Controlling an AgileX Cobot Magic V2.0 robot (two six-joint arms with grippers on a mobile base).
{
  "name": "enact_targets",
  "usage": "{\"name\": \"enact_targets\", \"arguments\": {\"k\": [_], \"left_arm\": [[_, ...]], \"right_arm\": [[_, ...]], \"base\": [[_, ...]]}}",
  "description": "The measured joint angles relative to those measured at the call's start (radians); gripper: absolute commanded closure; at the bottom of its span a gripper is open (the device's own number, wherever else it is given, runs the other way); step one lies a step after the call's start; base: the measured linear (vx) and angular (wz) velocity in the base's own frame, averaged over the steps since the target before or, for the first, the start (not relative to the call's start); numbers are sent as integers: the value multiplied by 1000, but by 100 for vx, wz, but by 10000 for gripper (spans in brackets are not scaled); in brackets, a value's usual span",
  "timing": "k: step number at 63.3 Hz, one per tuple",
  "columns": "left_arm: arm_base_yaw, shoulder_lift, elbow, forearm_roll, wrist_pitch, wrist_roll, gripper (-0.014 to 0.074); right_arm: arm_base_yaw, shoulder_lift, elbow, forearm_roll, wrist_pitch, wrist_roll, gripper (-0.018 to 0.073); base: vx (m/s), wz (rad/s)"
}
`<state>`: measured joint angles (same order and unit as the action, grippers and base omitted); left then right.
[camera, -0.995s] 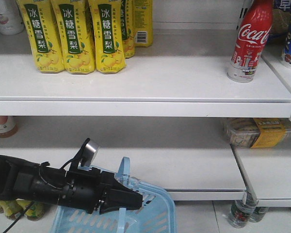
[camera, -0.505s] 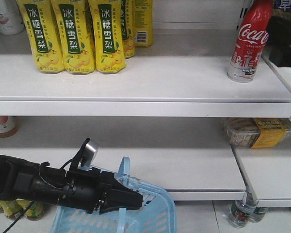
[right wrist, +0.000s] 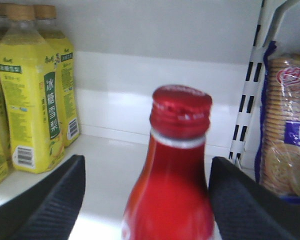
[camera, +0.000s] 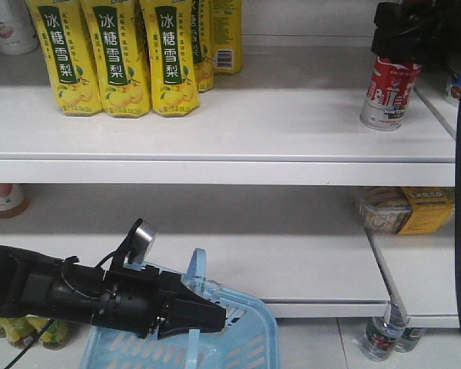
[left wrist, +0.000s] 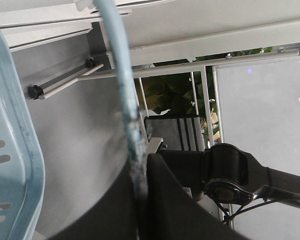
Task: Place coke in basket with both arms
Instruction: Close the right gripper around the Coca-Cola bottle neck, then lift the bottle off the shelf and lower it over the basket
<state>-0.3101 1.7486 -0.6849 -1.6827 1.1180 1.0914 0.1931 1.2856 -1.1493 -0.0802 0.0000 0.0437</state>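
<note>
While my left tool (camera: 217,317) is clamped on the hoop handle (camera: 195,267) of the light blue basket (camera: 263,327), low in front of the shelves, my right tool (camera: 399,34) is at the right end of the upper shelf (camera: 276,123) — its fingers (right wrist: 45,200) spread wide on either side of the red neck of the coke (right wrist: 177,165), clear of it. The coke stands upright on that shelf, well apart from the yellow bottles (camera: 115,58) at the left — and well above the basket.
</note>
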Motion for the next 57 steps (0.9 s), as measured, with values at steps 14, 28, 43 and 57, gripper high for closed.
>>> {"name": "enact_targets", "arguments": {"k": [14, 28, 43, 57], "left_arm": [[0, 0, 0, 0, 0, 0, 603], [0, 0, 0, 0, 0, 0, 603], [0, 0, 0, 0, 0, 0, 603], [0, 0, 0, 0, 0, 0, 603]], "right_arm": [[-43, 58, -55, 89, 31, 7, 255], [-6, 50, -59, 80, 45, -75, 575], [88, 7, -59, 74, 103, -136, 568], [110, -88, -59, 80, 225, -136, 568]], "base": [[0, 0], [0, 0], [0, 0], [0, 0]]}}
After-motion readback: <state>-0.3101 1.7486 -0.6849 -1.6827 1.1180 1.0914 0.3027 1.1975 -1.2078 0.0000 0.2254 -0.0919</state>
